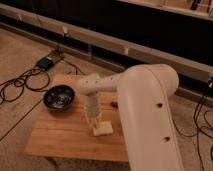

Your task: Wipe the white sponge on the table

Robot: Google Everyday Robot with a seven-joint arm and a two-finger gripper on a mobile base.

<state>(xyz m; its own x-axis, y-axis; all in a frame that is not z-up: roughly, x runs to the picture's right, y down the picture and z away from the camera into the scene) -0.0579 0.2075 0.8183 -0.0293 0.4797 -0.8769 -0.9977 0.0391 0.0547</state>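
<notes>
1 white arm (145, 115) fills the right side of the view: its thick upper segment rises from the lower right, and a slimmer link reaches left from it, across the table (55, 137), to a rounded joint above the middle of the top. From that joint the last link angles down, so the gripper (96, 124) points at a slant at the wood and sits at the white sponge (102, 130), touching it from above. Whether the gripper is clamped on the sponge or only pressing down on it cannot be told. The sponge lies flat on the table, nearer the near edge than the far one, and right beside the place where the bulky arm segment hides the right edge and both right corners. 1 dark bowl (59, 98) stands near the left edge, toward the far-left corner, well apart from the sponge. 1 small dark reddish object (114, 104) lies on the wood behind the gripper, close to the arm; what it is cannot be told. Bare planks stretch from the sponge to the near-left corner and along the near edge. Off the far-left corner, black cables (20, 82) and 1 dark box (46, 62) lie on the floor.
</notes>
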